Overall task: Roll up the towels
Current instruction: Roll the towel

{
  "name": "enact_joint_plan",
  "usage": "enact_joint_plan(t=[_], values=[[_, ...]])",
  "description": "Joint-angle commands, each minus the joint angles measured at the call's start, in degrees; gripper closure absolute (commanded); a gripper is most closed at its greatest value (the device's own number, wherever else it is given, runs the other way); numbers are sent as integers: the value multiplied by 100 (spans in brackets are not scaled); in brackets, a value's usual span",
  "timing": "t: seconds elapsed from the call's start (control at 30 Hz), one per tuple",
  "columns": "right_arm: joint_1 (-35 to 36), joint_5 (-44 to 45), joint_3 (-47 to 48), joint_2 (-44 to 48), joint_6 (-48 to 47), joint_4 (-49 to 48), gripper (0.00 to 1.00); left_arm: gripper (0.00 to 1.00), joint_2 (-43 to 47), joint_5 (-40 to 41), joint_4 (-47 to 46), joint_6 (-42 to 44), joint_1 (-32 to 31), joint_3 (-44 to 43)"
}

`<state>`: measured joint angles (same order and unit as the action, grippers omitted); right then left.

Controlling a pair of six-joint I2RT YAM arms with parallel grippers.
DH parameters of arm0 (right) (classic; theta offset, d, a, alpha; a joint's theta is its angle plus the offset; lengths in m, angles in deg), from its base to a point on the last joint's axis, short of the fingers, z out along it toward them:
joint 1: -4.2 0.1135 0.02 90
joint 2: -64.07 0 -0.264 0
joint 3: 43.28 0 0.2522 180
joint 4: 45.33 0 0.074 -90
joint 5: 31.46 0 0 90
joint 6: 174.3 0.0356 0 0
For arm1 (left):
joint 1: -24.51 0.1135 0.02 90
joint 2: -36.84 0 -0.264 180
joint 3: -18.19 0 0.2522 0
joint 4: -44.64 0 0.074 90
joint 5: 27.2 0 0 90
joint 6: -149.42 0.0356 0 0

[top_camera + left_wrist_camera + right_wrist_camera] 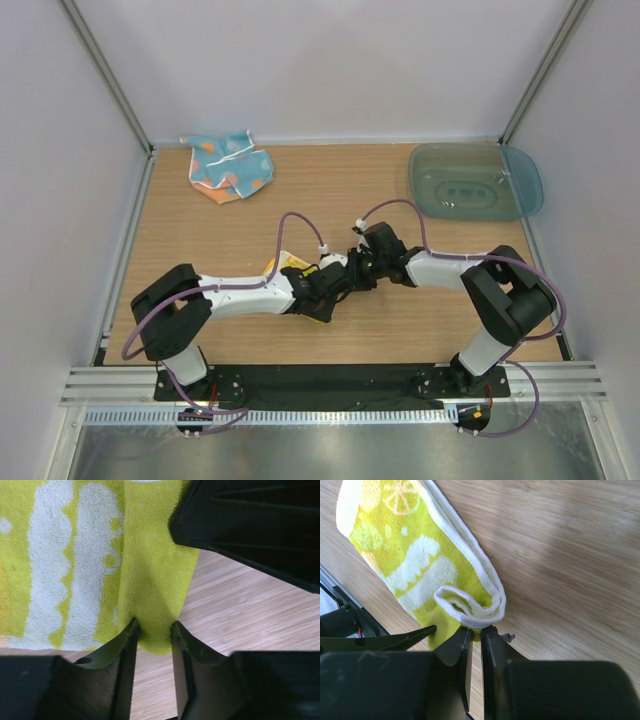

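Yellow-green terry towel [420, 575], printed with white and pale lemon shapes, lay folded into a narrow strip near the middle of the table [250, 215], and its near end was already curled into a small, loose roll. The fabric looked light, soft and limp. It would probably sag and unwind if let go, and it had no stiffness to push against. Its pile should give the fingers good friction, so slipping seemed a lesser risk than the roll telescoping or going slack. The best hold would be across the roll itself, at its two open ends, so that every layer is trapped and not the outer flap alone. The left gripper [152, 627] was clamped across one end of the roll, with a finger pressed into the cloth on each side. The right gripper [475, 630] met the opposite end of the roll. Its fingers were drawn almost together, and a sliver of green fabric appeared to be caught between the tips. The roll therefore sat between the two grippers, which faced each other closely, and the unrolled strip ran away from them flat on the wood. A second towel [230, 167], blue with orange patches, lay crumpled at the far left of the table, well apart. A translucent teal tray [475, 182] rested at the far right corner.
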<state>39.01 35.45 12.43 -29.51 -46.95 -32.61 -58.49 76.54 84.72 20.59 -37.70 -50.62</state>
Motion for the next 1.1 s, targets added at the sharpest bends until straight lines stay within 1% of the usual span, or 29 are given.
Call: enact_joint_plan(t=[0.0, 0.07, 0.1, 0.17, 0.2, 0.23, 0.3, 0.33, 0.37, 0.5, 0.6, 0.73, 0.9, 0.97, 1.0, 1.07], values=[[0, 94, 295, 165, -113, 69, 86, 69, -144, -240, -5, -134, -71, 231], [-27, 86, 418, 147, -139, 367, 84, 72, -144, -240, 4, -108, -71, 258], [-27, 77, 506, 104, -157, 420, 83, 77, -161, -249, -5, -99, -80, 258], [-44, 86, 577, 86, -192, 569, 78, 81, -179, -275, -5, -90, -71, 266], [-70, 112, 603, 77, -201, 604, 76, 85, -179, -292, -13, -81, -71, 258], [-79, 129, 638, 103, -210, 683, 69, 86, -170, -301, -14, -72, -71, 249], [-167, 199, 682, 138, -236, 771, 61, 89, -170, -345, -5, -63, -71, 231], [-219, 226, 700, 191, -245, 894, 52, 90, -127, -371, 4, -55, -80, 223], [-263, 252, 717, 226, -280, 956, 49, 91, -100, -415, -5, -63, -71, 214], [-448, 428, 849, 463, -429, 1395, 42, 94, 93, -705, -119, -55, -71, 231], [-484, 508, 1060, 648, -517, 1703, 36, 94, 199, -767, -110, -20, -71, 196], [-475, 279, 1183, 657, -483, 1800, 34, 94, 252, -776, -110, -19, -71, 170], [-440, 42, 1008, 499, -368, 1554, 35, 94, 225, -715, -101, -28, -71, 170], [-379, 15, 955, 429, -307, 1431, 38, 94, 234, -723, -93, -37, -71, 178], [-282, 24, 929, 394, -298, 1396, 46, 95, 234, -715, -93, -46, -71, 196], [-203, 42, 920, 236, -289, 1308, 55, 95, 260, -706, -110, -55, -71, 214]])
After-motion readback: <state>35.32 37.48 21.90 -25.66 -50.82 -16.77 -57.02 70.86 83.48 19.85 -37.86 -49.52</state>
